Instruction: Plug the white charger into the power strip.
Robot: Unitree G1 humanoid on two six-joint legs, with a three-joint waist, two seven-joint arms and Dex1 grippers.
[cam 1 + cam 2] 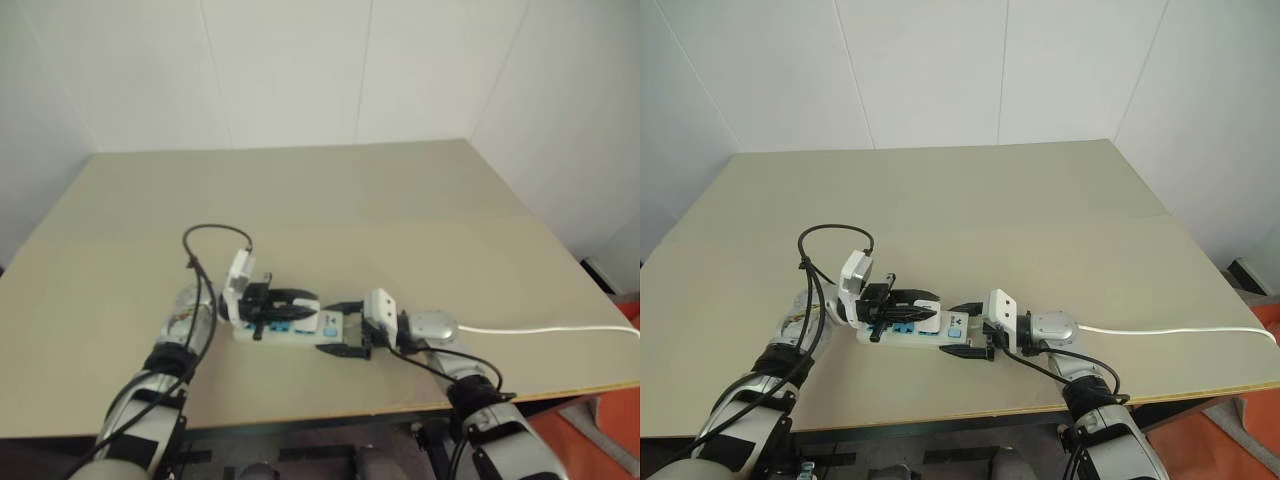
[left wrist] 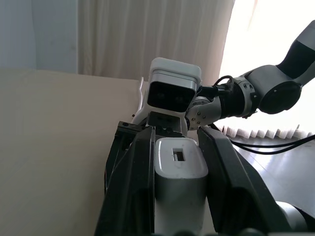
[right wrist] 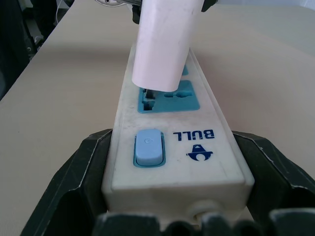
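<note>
White charger [image 3: 165, 46]: smooth plastic, soft satin sheen. Power strip [image 3: 172, 142]: off-white plastic body, slightly scuffed and dull; blue plastic socket faces and switch, matt. Cable [image 1: 550, 329]: thin, smooth white sheath. Left hand [image 2: 177, 196] and right hand [image 3: 162, 206]: black plastic fingers with a low gloss. Worktop [image 1: 330, 200]: beige, flat, matt, even-surfaced.

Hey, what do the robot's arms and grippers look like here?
Both arms are silver-grey with black joint bands and loose black cables looping along them. Each ends in a boxy white housing with two black fingers: the left gripper and the right gripper.
</note>
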